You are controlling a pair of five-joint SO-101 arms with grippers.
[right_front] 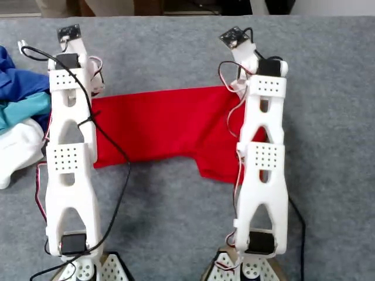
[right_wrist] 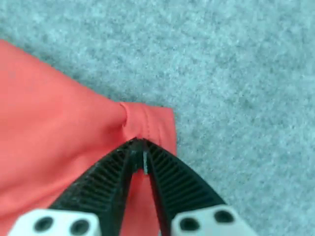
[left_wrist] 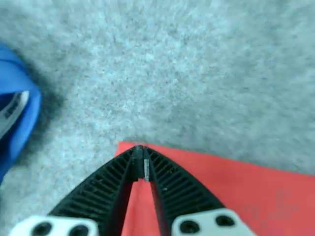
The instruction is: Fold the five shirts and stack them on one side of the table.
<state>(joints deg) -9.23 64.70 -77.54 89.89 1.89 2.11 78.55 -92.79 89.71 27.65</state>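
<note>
Red cloth spans the gap between the two arms: the red shirt [right_front: 164, 126] lies flat on the grey tabletop [right_front: 328, 88], its long axis running crosswise from one arm to the other. The left tool [left_wrist: 140, 151] is closed, its tips meeting right at the shirt's far corner on that side, apparently with the edge of the fabric nipped between them. The right tool [right_wrist: 139, 146] is likewise closed, pinching the hem of what looks like a sleeve, and the cloth puckers where the tips bite. From both tools the body of the shirt stretches back toward the arms' bases, so a fold would likely mean carrying this far edge over the cloth toward the near edge, both ends together. The pile of shirts [right_front: 20, 111], blue, teal and white, sits at the tabletop's left edge beside the left arm, which is the nearer one for stacking.
</note>
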